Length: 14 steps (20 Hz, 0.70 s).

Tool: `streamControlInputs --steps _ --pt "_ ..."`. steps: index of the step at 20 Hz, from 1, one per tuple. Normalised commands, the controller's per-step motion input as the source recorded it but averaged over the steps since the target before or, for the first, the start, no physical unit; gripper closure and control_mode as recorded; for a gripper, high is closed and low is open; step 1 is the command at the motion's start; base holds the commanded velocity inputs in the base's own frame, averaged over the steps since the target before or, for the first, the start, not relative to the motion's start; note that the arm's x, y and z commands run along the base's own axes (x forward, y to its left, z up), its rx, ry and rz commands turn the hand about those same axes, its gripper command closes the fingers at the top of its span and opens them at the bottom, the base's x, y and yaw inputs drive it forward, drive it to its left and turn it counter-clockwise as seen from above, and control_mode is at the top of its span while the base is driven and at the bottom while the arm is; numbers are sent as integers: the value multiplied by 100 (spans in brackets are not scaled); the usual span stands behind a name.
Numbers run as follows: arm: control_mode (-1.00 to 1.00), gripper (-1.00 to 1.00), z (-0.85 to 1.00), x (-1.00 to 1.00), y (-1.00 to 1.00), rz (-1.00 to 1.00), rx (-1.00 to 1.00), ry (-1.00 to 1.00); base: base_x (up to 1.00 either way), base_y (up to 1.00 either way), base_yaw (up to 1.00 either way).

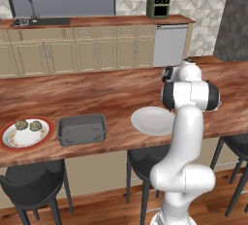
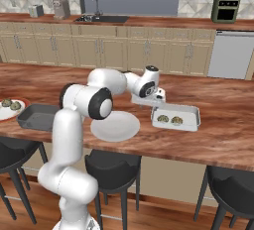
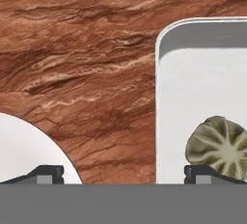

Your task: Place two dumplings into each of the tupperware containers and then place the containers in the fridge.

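Observation:
The paler grey tupperware container (image 2: 184, 111) sits on the island counter with two dumplings (image 2: 162, 119) (image 2: 176, 120) inside. My gripper (image 2: 159, 98) hangs open just above its left rim, holding nothing. In the hand view the container's corner (image 3: 202, 73) and one dumpling (image 3: 219, 146) lie by my right fingertip (image 3: 202, 174). The dark grey tupperware container (image 1: 82, 128) stands further left. Two more dumplings (image 1: 21, 124) (image 1: 35, 125) rest on the red-rimmed plate (image 1: 7, 144). The fridge is out of view.
A round white plate (image 2: 115, 126) lies between the two containers, near the counter's front edge. Dark stools (image 1: 29, 180) stand under the island. Behind are a back counter with a sink (image 2: 99, 19), a green toaster oven (image 1: 158, 5) and a silver dishwasher (image 1: 170, 44).

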Motion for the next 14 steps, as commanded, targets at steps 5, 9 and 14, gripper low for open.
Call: streamControlInputs --steps 5,9,14 --pt "-100 -100 -12 0 3 -3 -11 0 0 0 0" --pt "-100 -100 0 0 -1 0 -1 0 0 0 0" --pt "-100 -100 0 0 -3 0 0 3 0 0 0"
